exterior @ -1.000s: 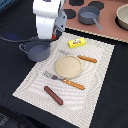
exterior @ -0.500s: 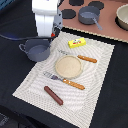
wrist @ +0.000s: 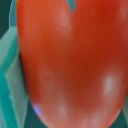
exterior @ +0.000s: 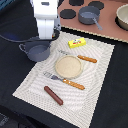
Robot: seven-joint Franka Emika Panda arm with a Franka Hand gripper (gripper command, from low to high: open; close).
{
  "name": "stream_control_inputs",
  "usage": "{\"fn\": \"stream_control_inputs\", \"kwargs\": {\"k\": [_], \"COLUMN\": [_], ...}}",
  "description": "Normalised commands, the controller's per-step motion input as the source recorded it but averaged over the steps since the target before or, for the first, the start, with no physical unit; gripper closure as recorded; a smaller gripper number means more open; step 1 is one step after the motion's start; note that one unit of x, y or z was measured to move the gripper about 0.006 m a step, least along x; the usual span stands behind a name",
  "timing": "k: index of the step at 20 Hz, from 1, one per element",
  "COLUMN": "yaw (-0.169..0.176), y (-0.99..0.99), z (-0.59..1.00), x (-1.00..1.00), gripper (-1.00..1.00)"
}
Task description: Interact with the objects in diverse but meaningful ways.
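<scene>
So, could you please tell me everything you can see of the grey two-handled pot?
The grey two-handled pot is a round, matte, plastic-looking toy standing upright with its mouth open. One small loop handle shows on the exterior view's left; the other is hard to make out. It rests at the placemat's left edge, partly on the dark tabletop, directly below the robot's white wrist. Its inside looks dark; contents cannot be told.

Soft, even light, but both pictures are fuzzy.

The exterior view is bright enough, a bit grainy, with small soft shadows under the grey two-handled pot [exterior: 38, 49] and the brown sausage [exterior: 53, 95]. In the wrist view the red tomato [wrist: 70, 65] is very close and blurry, with pale shiny spots of glare.
</scene>
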Motion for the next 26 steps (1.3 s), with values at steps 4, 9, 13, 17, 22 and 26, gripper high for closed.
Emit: {"fn": "stream_control_inputs", "kwargs": {"k": [4,9,13,17,22,26], "yaw": [0.051,0.038,0.035,0.019,0.0,0.0], "y": [0.0,0.0,0.0,0.0,-0.02,-0.02], "z": [-0.42,-0.37,-0.36,-0.25,-0.01,0.13], "x": [-0.63,-0.62,-0.58,-0.46,-0.17,-0.06], "gripper": [1.0,1.0,1.0,1.0,-1.0,-1.0]}}
